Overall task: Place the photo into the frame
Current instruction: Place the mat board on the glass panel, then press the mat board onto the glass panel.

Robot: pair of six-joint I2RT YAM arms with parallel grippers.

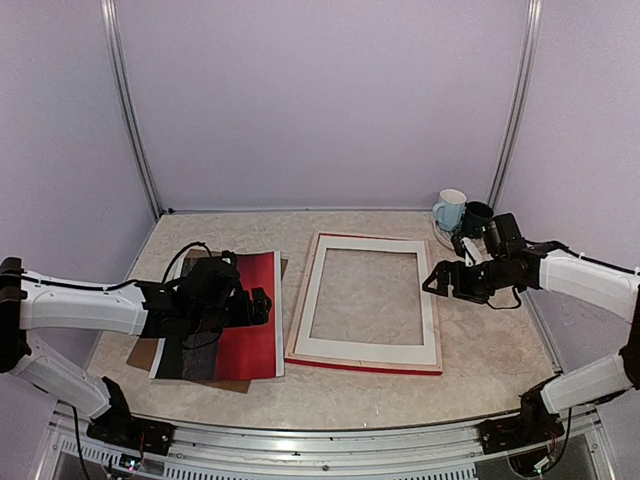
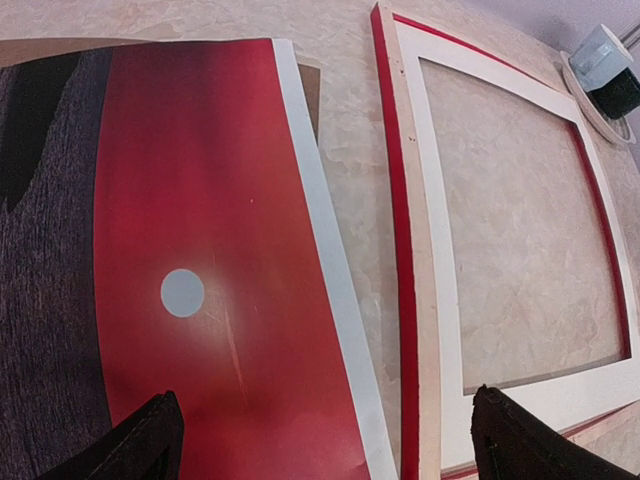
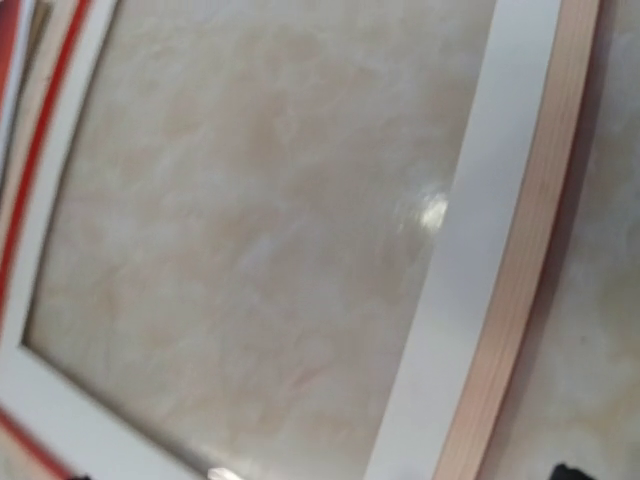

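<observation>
"While you had it paused, what were the pincers holding?"

"Nothing that I could see. My left pincer [image 1: 264, 306] stood wide, its fingers [image 2: 150, 445] spread above the photo [image 2: 200, 200], which lay flat directly beneath it on a brown backing board [image 1: 140, 352]. The frame [image 2: 415, 300] lay just off that pincer's right finger, flat on the table [image 1: 400, 395] with its white mat [image 2: 440, 250] facing up. My right pincer [image 1: 437, 280] looked spread as well, with one rail of the frame directly below it and the bare opening just inward of that."

"So what worried you?"

"Mostly the photo. It was a thin sheet lying flush on the board, so I judged a pinch at its edge could crease it, or catch the board along with it. The frame sat loose too, and a nudge from either pincer might have slid it or shifted the mat. The mugs [image 1: 450, 210] stood close behind my right pincer, so a careless swing there could have knocked them."
</observation>
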